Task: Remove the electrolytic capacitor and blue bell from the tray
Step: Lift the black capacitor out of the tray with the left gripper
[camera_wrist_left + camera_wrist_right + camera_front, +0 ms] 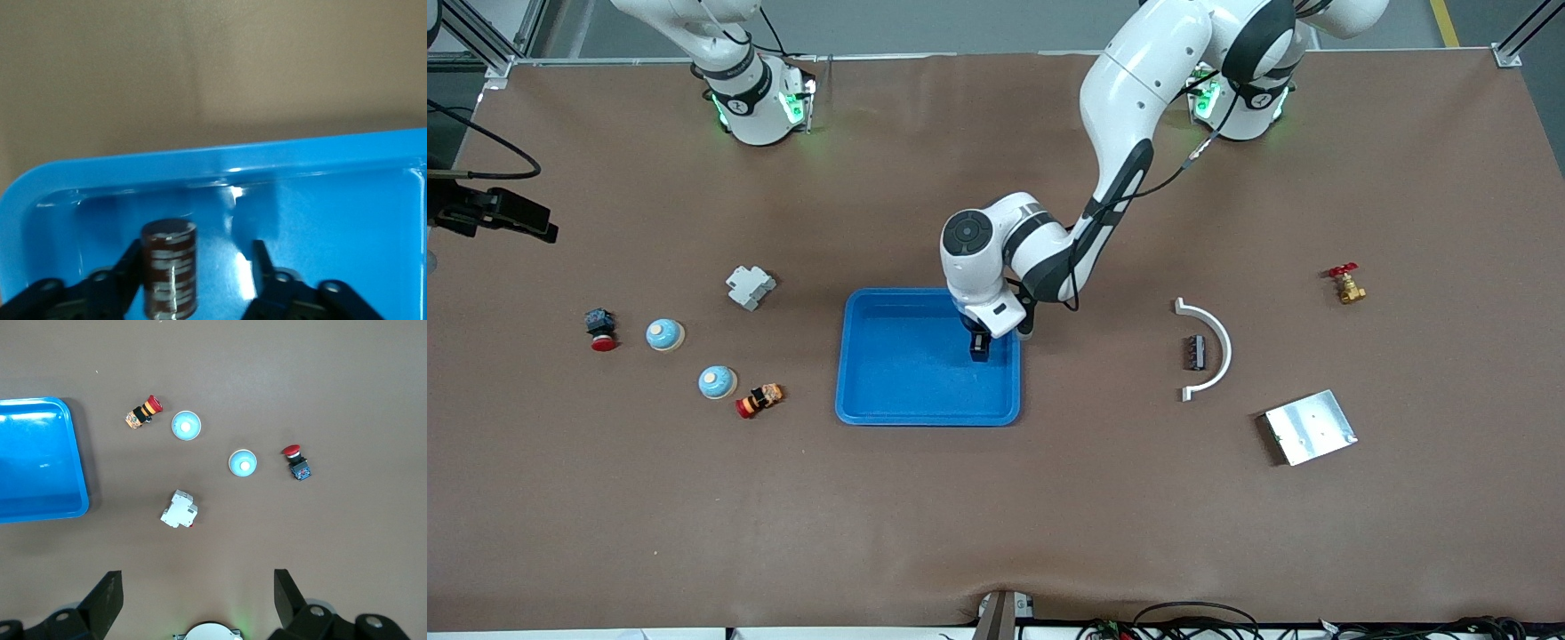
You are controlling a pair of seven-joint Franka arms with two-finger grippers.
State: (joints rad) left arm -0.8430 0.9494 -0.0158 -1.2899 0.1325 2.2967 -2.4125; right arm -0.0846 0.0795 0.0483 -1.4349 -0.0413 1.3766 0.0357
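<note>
- Left gripper (pixel 979 347) is down in the blue tray (pixel 889 411), near the tray's edge toward the left arm's end; its jaws stand parted, the capacitor (pixel 170 277) upright against one finger (pixel 123 277), the other clear of it
- Right gripper (pixel 197 600) waits high over the tabletop (pixel 996 516), jaws wide and empty
- Two bells (pixel 665 334) (pixel 717 381) sit toward the right arm's end, well apart from the tray

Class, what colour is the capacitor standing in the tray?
Dark brown with pale bands, the capacitor shows best in the left wrist view.
</note>
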